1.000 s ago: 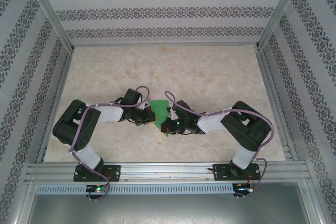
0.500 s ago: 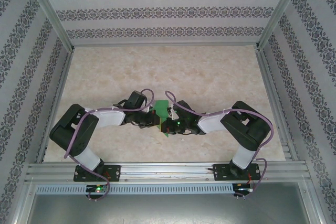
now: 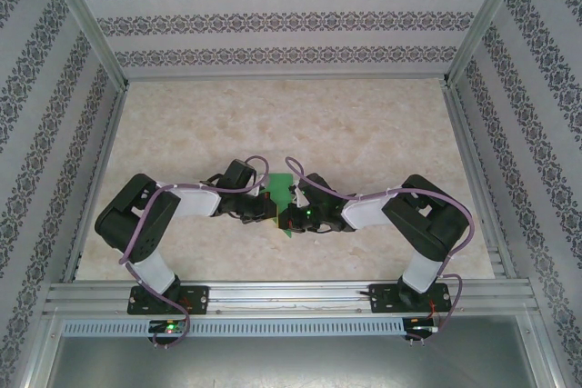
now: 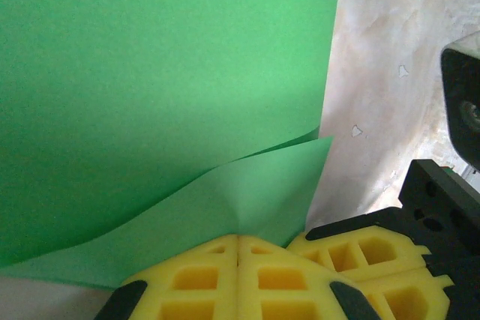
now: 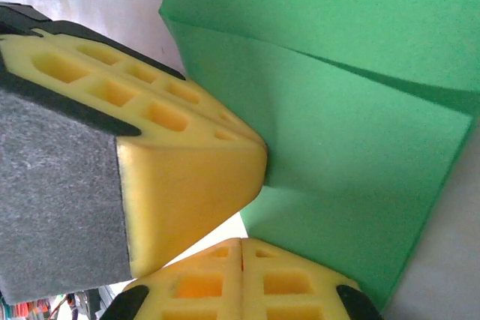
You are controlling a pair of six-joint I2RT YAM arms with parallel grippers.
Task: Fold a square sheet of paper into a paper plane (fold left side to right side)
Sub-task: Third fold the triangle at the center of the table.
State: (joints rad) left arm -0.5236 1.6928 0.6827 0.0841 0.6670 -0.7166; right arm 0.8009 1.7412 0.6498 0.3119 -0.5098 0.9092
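Table (image 3: 364, 134): both my arms are bent inward so the wrists meet mid-table, nearer the front edge. My read is that the left-to-right fold needs one tip pinning and one tip pressing, hence the nose-to-nose pose.

The square sheet of paper (image 3: 278, 190) lies between the wrists. It is already doubled: the wrist views show two green layers, the upper one bowed slightly off the lower, so the crease probably isn't set yet.

Left gripper (image 4: 238, 249): jaws closed, pads together, tip at the edge of the lower layer where it buckles. I can't tell whether any paper is nipped between the pads.

Right gripper (image 5: 241, 252): jaws also closed, tip just beside the left one and touching the sheet's near edge. The paper extends away from both tips — neither wraps around it.
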